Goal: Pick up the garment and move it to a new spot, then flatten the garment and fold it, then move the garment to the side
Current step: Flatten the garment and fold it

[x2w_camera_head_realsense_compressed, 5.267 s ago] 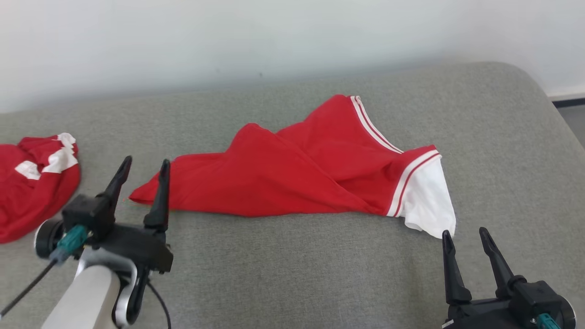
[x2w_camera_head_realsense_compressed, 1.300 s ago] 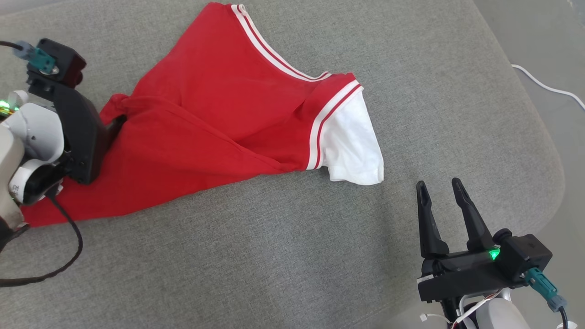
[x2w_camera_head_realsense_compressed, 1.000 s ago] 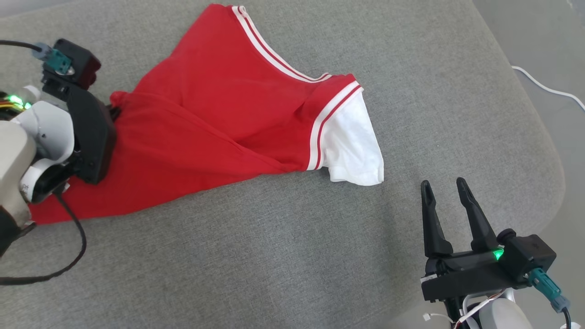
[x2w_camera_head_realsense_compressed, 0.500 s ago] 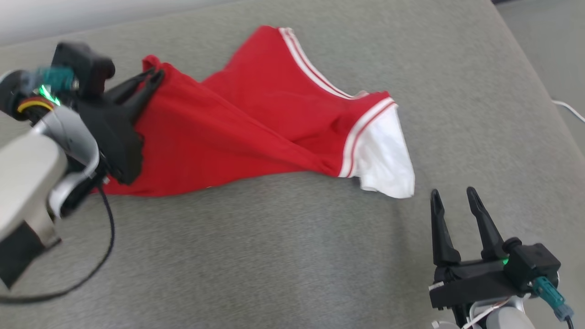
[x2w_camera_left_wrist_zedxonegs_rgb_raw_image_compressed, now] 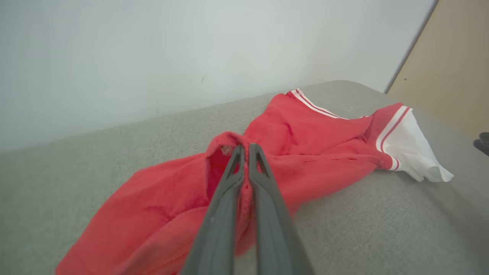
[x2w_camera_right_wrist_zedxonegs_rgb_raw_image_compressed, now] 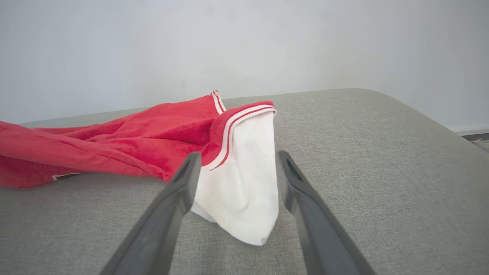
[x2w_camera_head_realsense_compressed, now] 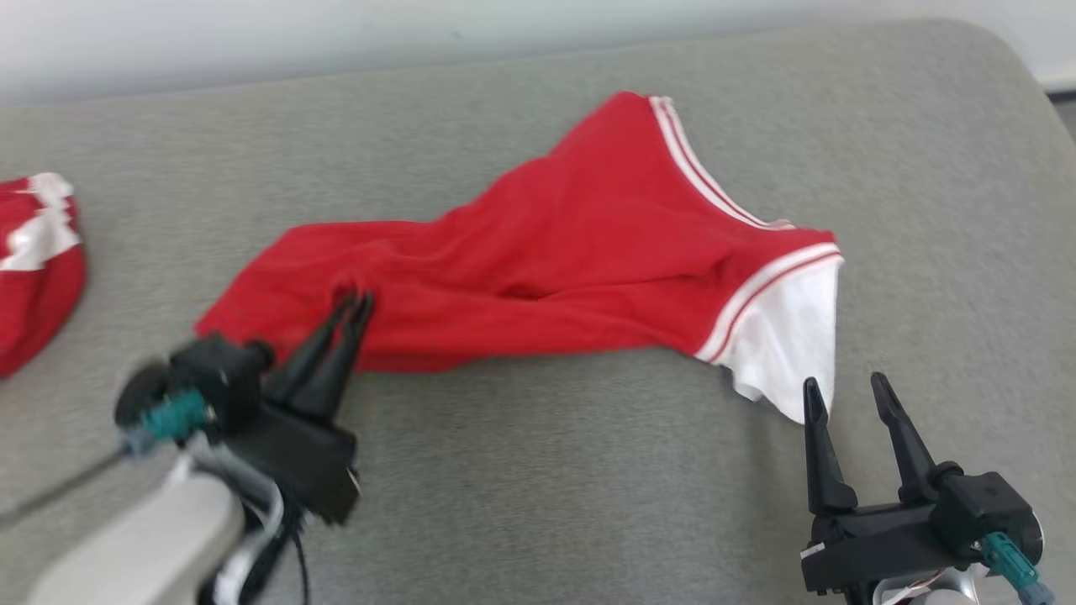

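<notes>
The red garment (x2w_camera_head_realsense_compressed: 580, 252) with a white sleeve (x2w_camera_head_realsense_compressed: 790, 336) lies stretched across the grey cushion (x2w_camera_head_realsense_compressed: 538, 470). My left gripper (x2w_camera_head_realsense_compressed: 358, 299) is shut on a fold of red cloth at the garment's near left part. In the left wrist view the fingers (x2w_camera_left_wrist_zedxonegs_rgb_raw_image_compressed: 229, 183) pinch that raised fold, with the garment (x2w_camera_left_wrist_zedxonegs_rgb_raw_image_compressed: 313, 133) trailing away to the right. My right gripper (x2w_camera_head_realsense_compressed: 843, 388) stands open just below the white sleeve's lower tip, not touching it. In the right wrist view the gripper (x2w_camera_right_wrist_zedxonegs_rgb_raw_image_compressed: 237, 156) has the white sleeve (x2w_camera_right_wrist_zedxonegs_rgb_raw_image_compressed: 244, 191) lying ahead between its spread fingers.
A second red and white garment (x2w_camera_head_realsense_compressed: 34, 277) lies bunched at the cushion's far left edge. A pale wall (x2w_camera_head_realsense_compressed: 420, 34) runs behind the cushion. The cushion's rounded corner (x2w_camera_head_realsense_compressed: 1000, 59) ends at the far right. Bare grey fabric spreads along the front.
The head camera has swung. My left gripper, shut on the red cloth, has come down and toward the front, dragging that fold with it. The right gripper stays open near the sleeve.
</notes>
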Available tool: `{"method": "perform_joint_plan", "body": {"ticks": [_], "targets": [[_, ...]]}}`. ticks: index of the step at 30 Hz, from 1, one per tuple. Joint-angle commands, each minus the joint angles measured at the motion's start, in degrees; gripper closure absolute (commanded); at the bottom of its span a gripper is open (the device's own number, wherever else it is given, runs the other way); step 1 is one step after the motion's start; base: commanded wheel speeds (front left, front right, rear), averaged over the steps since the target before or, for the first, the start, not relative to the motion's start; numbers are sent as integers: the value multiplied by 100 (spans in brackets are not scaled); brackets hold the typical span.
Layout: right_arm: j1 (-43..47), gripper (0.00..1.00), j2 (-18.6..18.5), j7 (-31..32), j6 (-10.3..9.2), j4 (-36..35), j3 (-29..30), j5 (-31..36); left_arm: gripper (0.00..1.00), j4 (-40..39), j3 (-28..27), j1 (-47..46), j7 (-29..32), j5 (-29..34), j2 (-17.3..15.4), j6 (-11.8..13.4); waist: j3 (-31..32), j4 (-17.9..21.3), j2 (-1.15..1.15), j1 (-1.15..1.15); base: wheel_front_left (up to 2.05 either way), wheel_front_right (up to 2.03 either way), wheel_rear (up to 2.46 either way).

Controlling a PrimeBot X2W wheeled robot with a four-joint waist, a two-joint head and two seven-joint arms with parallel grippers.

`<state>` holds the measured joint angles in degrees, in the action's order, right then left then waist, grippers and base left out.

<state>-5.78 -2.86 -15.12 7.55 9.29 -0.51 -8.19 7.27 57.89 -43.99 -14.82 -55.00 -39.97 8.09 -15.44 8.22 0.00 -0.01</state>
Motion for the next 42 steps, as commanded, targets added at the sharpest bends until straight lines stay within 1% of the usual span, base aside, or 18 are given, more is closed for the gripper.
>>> {"method": "perform_joint_plan", "body": {"ticks": [1, 3, 7, 8, 10, 15, 21, 22, 23, 26, 30, 36, 39, 42], "targets": [[95, 0, -3, -4, -14, 11, 14, 78, 100, -142, -240, 415, -42, 124, 153, 101, 227, -344, 0, 1, 0, 0, 0], [109, 0, -5, -4, -13, 16, 44, 115, 100, -195, -466, 866, -37, 269, 294, 137, 267, -432, 0, 1, 0, 0, 0], [122, 0, -2, -3, -13, 16, 76, 202, 100, -185, -941, 1629, -40, 549, 683, 11, 306, -567, 0, 1, 0, 0, 0], [122, 0, -2, -3, -13, 16, 76, 202, 100, -185, -941, 1629, -40, 549, 683, 11, 306, -567, 0, 1, 0, 0, 0], [132, 0, -5, -3, -13, 33, 71, 246, 100, -81, -1075, 1976, -40, 697, 850, -101, 338, -612, 0, 1, 0, 0, 0], [196, 0, -3, -4, -13, 43, 74, 305, 100, 149, -1632, 2689, -41, 1054, 1311, -320, 437, -684, 0, 1, 0, 0, 0], [273, 0, -2, -4, -13, 68, 94, 361, 100, 493, -2240, 3249, -40, 1539, 1664, -627, 577, -787, 0, 1, 0, 0, 0], [306, 0, -3, -3, -13, 91, 81, 346, 75, 573, -2417, 3328, -41, 1687, 1744, -743, 621, -820, 0, 1, 0, 0, 0], [313, 0, -5, -4, -13, 101, 85, 342, 0, 590, -2534, 3361, -40, 1763, 1807, -792, 648, -837, 0, 1, 0, 0, 0], [347, 0, -17, -4, -13, 112, 89, 324, 0, 465, -2975, 3502, -41, 1979, 1990, -929, 709, -883, 0, 1, 0, 0, 0], [371, 0, -25, -4, -13, 116, 96, 299, 0, 244, -3679, 3681, -41, 2320, 2256, -1050, 790, -924, 0, 1, 0, 0, 0], [468, 0, -43, -4, -13, 107, 107, 253, 0, -38, -4803, 4029, -41, 2766, 2630, -1097, 962, -928, 0, 1, 0, 0, 0], [508, 0, -44, -4, -13, 99, 118, 262, 0, -137, -5229, 4197, -41, 2997, 2778, -1172, 1037, -923, 0, 1, 0, 0, 0], [586, 0, -46, -4, -13, 91, 128, 248, 0, -209, -5565, 4356, -41, 3216, 2845, -1216, 1104, -921, 0, 1, 0, 0, 0]]}}
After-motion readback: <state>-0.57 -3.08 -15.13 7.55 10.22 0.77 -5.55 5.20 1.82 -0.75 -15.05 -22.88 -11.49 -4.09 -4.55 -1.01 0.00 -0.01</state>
